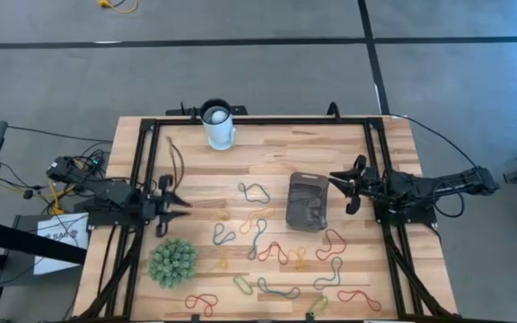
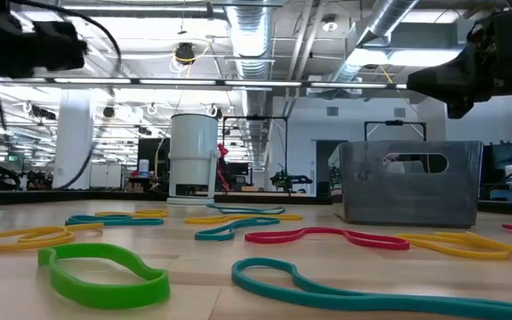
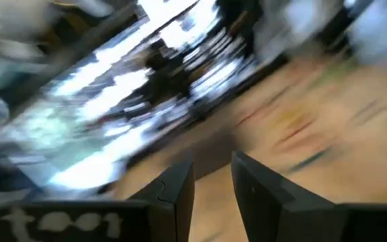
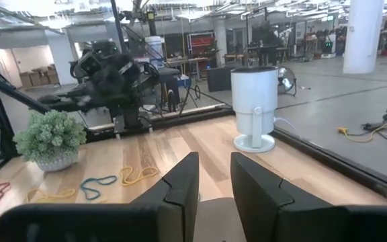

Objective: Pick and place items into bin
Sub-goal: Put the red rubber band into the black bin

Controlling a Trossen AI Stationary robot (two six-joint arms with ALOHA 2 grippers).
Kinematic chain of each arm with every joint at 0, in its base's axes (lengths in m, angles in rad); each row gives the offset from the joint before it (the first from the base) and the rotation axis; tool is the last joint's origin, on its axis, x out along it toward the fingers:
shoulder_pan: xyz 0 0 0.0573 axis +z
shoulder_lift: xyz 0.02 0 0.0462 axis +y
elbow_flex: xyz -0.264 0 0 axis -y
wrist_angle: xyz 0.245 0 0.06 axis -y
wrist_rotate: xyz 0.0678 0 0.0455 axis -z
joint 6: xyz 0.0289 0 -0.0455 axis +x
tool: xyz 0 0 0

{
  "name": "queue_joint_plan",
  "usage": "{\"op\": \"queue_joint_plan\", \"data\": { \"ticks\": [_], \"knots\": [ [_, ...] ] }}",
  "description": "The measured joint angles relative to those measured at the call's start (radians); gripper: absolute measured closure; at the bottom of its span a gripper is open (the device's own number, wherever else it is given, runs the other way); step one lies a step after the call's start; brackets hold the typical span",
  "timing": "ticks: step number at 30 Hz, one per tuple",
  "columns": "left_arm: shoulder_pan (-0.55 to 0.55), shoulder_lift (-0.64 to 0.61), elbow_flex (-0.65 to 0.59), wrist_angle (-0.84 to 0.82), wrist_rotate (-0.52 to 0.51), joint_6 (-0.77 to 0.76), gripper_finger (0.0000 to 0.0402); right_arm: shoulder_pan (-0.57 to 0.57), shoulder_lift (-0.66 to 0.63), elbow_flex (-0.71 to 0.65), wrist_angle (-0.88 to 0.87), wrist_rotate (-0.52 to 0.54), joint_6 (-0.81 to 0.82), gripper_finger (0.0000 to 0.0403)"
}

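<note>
1. The wooden table (image 1: 267, 148) carries the whole scene: both dark arms sit at its side edges, above the surface, and neither touches a loop.

2. The green spiky ball (image 1: 171, 262) sits near the left front corner, and a white cup (image 1: 217, 124) stands at the far edge; neither belongs to the job.

3. The bin (image 1: 308, 201), a clear grey-tinted box, rests right of centre, just beside the right arm. Whether it already holds any loops cannot be told from the views.

4. The left gripper (image 1: 174, 205) hangs over the left rail, its fingers parted by a narrow gap with nothing between them.

5. The right gripper (image 1: 348, 185) hovers next to the bin's right wall, fingers apart in the overhead view and empty.

6. The loops (image 1: 257, 235) lie scattered across the front half, with a red one (image 1: 253, 191) nearest the bin; those near the front edge lie apart.

7. Judged from this layout, the step in hand is choosing a first loop. It would go best by taking an isolated band close to the bin, coming straight down with the fingers astride a single strand, and lifting clear before moving over the bin's rim.
</note>
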Motion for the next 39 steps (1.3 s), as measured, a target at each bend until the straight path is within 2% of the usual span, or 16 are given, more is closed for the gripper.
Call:
{"op": "queue_joint_plan", "data": {
  "ticks": [3,5,8,16,18,24,31,34,36,39],
  "knots": [
    [0.000,-0.001,0.001,0.078,0.094,-0.270,0.0311,0.000,0.000,0.000,0.015,0.000,-0.016,0.0321],
    [0.000,-0.001,0.002,0.109,0.079,-0.421,0.0311,0.000,0.000,0.000,0.012,-0.001,-0.040,0.0321],
    [0.001,0.000,0.002,0.153,0.046,-0.507,0.0311,0.000,0.000,0.000,-0.018,-0.001,-0.044,0.0321],
    [0.000,-0.001,0.003,0.168,0.034,-0.576,0.0311,0.000,0.000,0.000,-0.014,0.018,-0.031,0.0321],
    [0.000,-0.001,0.003,0.153,-0.006,-0.604,0.0311,-0.002,0.000,0.000,0.000,0.024,-0.031,0.0321],
    [0.000,0.004,-0.001,0.119,-0.247,-0.710,0.0311,-0.055,0.000,0.000,0.048,0.074,-0.027,0.0321],
    [0.000,0.004,-0.006,-0.003,-0.255,-0.898,0.0311,-0.124,0.000,0.000,0.012,0.105,-0.092,0.0321],
    [0.000,0.011,-0.006,-0.003,-0.214,-0.955,0.0311,-0.143,0.001,0.000,0.014,0.085,-0.080,0.0321],
    [0.000,0.012,-0.006,-0.003,-0.216,-0.948,0.0311,-0.152,0.006,0.000,-0.001,0.028,-0.080,0.0321],
    [0.000,0.012,-0.006,0.001,-0.320,-0.860,0.0311,-0.160,0.008,0.000,-0.024,-0.022,-0.048,0.0321]
  ]
}}
